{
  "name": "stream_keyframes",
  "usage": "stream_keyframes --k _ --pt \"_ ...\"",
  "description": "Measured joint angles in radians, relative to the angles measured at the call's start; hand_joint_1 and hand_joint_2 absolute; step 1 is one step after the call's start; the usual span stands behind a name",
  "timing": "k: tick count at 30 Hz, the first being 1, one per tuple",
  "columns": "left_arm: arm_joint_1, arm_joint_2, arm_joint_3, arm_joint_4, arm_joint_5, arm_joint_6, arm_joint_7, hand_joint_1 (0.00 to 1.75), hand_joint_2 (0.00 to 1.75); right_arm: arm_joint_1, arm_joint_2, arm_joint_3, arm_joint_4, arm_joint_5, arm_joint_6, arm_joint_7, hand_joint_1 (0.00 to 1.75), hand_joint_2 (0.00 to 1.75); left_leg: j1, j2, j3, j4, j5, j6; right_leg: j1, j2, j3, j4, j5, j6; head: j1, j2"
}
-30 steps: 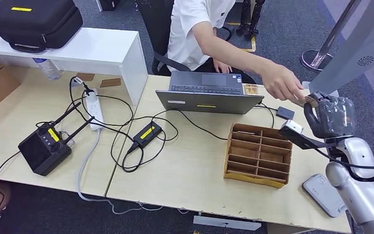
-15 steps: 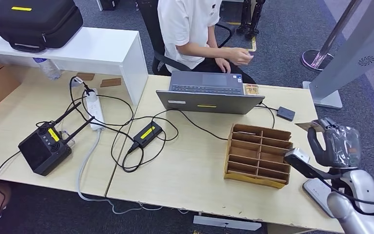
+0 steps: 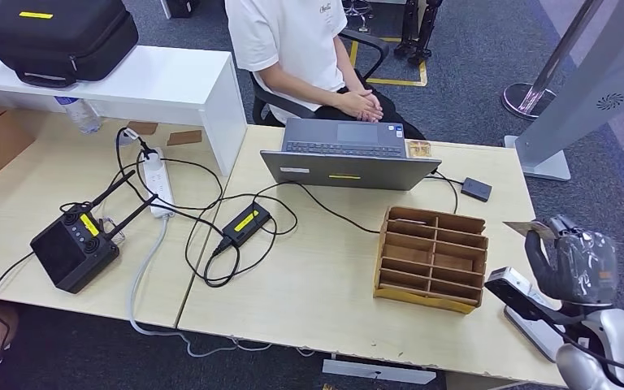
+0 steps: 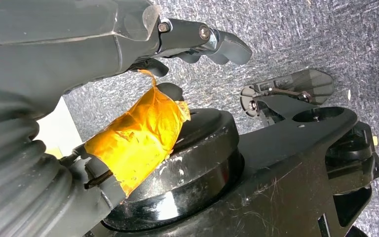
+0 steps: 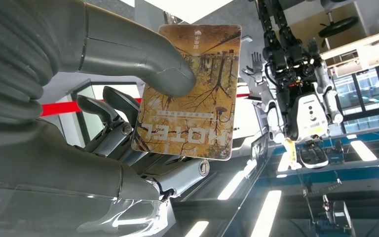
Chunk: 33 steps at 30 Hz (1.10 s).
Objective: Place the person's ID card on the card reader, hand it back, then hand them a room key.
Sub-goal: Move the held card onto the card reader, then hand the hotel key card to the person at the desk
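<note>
Right hand [image 3: 573, 264]: we find it raised off the right end of the desk, thumb and fingers pinching a card [image 5: 190, 91]. In the right wrist view the card is printed with brown tree-like artwork and the word HOTEL; we cannot tell from that alone whether it is the ID or the room key.

Left hand [image 4: 128, 64]: we see it hanging over grey carpet, fingers open and extended, holding nothing; orange tape wraps its thumb.

Just below the right hand, on the desk's near right corner: a grey card reader [image 3: 540, 325], partly covered by the wrist.

Beside the hand, toward the desk's middle: a brown cardboard compartment organiser [image 3: 432, 258].

Beyond that: an open grey laptop [image 3: 349, 154] with a small black box [image 3: 476, 189] near it.

Surface: a pale wood desk [image 3: 325, 276], strewn with black cables.

Behind the laptop: a seated person in a white shirt [image 3: 296, 45], hands clasped.

Room: grey-blue carpet [image 3: 471, 49].
</note>
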State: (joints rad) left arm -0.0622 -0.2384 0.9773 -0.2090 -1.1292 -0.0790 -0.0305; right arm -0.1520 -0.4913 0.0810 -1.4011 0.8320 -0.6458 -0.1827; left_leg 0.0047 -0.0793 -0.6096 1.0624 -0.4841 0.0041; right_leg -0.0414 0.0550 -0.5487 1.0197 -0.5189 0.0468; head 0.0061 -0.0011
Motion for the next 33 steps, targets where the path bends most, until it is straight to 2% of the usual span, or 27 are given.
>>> stream_keyframes --k 11,16,18,21,25,33 --pt "0.000 0.000 0.000 0.000 0.008 0.002 0.007 0.00 1.75 0.038 0.000 -0.021 -0.019 0.000 -0.003 -0.003 1.75 1.75 0.000 -0.001 0.000 0.000 0.000 0.000 0.000 -0.001 0.000 0.000 0.000 0.000 0.000 0.000" --pt "0.000 -0.003 0.004 0.000 0.014 0.011 0.009 0.00 1.75 0.132 0.009 -0.063 -0.068 0.000 -0.018 -0.027 1.75 1.75 0.000 -0.003 -0.001 0.000 0.000 0.000 0.000 -0.003 0.000 0.000 -0.001 0.000 0.000 0.000" --pt "0.000 -0.005 0.009 0.000 0.017 0.022 0.009 0.00 1.75 0.225 0.036 -0.113 -0.110 0.021 -0.027 -0.056 1.75 1.75 0.000 -0.002 -0.001 0.000 -0.001 0.000 0.000 -0.003 0.000 0.000 -0.001 -0.001 0.000 0.000" --pt "0.000 -0.010 0.019 0.000 0.010 0.041 0.003 0.00 1.75 0.334 0.121 -0.199 -0.111 0.108 -0.039 -0.112 1.75 1.75 0.001 -0.001 0.000 -0.001 -0.001 -0.001 0.000 -0.002 0.000 0.000 -0.001 -0.001 0.000 0.000" --pt "0.001 -0.011 0.020 0.000 0.003 0.047 0.000 0.00 1.75 0.349 0.172 -0.275 -0.054 0.118 -0.042 -0.148 1.75 1.75 0.001 -0.001 0.000 -0.001 -0.001 -0.001 0.000 -0.002 0.000 0.000 -0.001 -0.001 0.000 0.000" --pt "0.001 -0.011 0.020 0.000 0.000 0.048 0.000 0.00 1.75 0.351 0.198 -0.375 0.015 0.102 -0.043 -0.158 1.75 1.75 0.000 -0.001 0.000 -0.001 -0.001 -0.001 0.000 -0.001 0.000 0.000 -0.001 -0.001 0.000 0.000"
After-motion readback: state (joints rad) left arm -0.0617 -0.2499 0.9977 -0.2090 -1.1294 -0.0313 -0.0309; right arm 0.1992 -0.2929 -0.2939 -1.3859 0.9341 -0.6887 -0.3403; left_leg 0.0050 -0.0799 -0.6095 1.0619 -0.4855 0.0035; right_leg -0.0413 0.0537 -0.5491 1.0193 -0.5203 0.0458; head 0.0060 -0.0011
